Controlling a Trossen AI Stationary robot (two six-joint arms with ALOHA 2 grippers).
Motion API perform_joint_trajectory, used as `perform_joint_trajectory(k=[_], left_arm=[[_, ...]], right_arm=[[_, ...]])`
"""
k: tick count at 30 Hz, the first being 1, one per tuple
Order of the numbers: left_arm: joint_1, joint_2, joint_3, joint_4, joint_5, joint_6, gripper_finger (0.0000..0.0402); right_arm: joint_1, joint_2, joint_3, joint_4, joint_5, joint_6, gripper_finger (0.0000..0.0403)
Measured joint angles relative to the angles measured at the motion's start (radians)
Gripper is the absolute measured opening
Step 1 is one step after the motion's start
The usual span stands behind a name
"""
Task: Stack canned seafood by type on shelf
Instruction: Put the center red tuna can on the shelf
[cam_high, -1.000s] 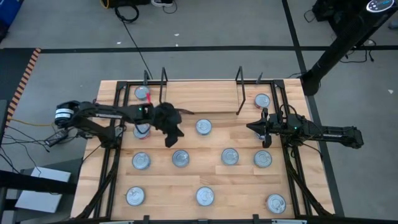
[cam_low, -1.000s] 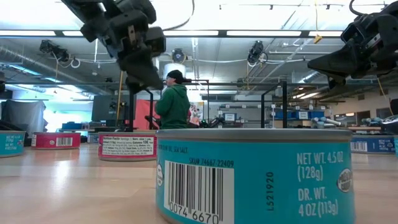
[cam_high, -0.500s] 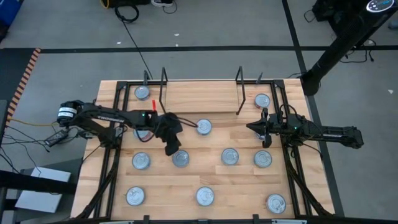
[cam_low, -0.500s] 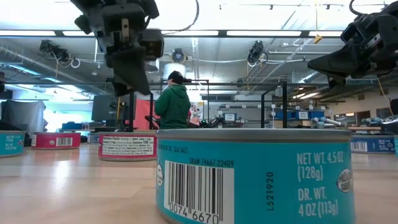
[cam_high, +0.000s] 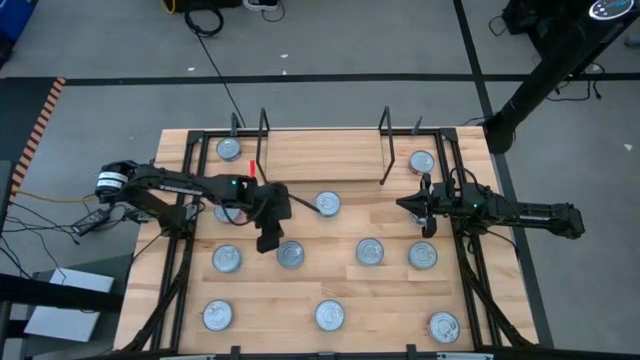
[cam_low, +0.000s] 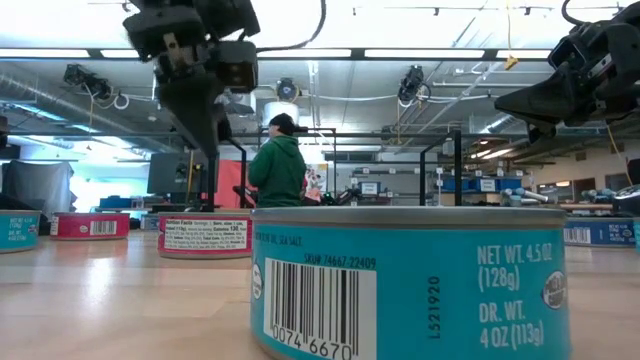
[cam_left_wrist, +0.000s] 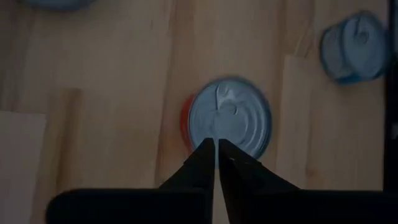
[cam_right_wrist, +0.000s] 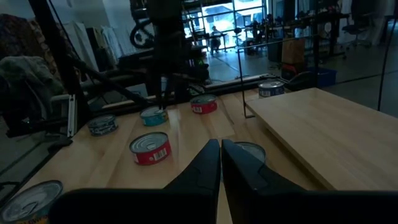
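Observation:
Several flat round tins of canned seafood with silver lids lie scattered on the wooden tabletop. The shelf (cam_high: 322, 155), a light board between black wire uprights, lies at the far side with nothing on it. My left gripper (cam_high: 268, 243) points steeply down, shut, just above and beside a red-labelled tin (cam_high: 290, 254), and touches nothing. In the left wrist view its fingertips (cam_left_wrist: 216, 144) stand over that tin (cam_left_wrist: 231, 118). The low view shows the left gripper (cam_low: 214, 145) hanging clear above the red tin (cam_low: 203, 234). My right gripper (cam_high: 412, 205) waits level and shut at the right.
Further tins stand at the far left (cam_high: 229, 149), the far right (cam_high: 422, 162) and in the middle (cam_high: 327, 204), and several more lie along the near rows. Black frame rails (cam_high: 470, 270) run along both sides. A person stands in the room beyond the table (cam_low: 278, 165).
My left gripper has gone toward the table's near edge, from beside the middle tin to the red-labelled tin. It has tipped from slanting to pointing steeply down.

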Motion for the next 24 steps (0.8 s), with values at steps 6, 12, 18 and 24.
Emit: perform_joint_trajectory(k=[6,12,18,24], left_arm=[[0.000,0.097,0.000,0.017,0.010,0.006,0.0072],[0.000,0.201,0.000,0.053,0.025,-0.048,0.0089],[0.000,0.263,0.005,0.079,0.057,-0.125,0.0090],[0.000,0.265,0.002,0.136,0.094,-0.250,0.0084]], right_arm=[[0.000,0.000,0.000,0.002,0.000,0.000,0.0028],[0.000,0.000,0.000,0.009,0.000,0.000,0.0028],[0.000,0.000,0.000,0.017,0.000,0.000,0.0028],[0.000,0.000,0.000,0.018,0.000,0.000,0.0028]])
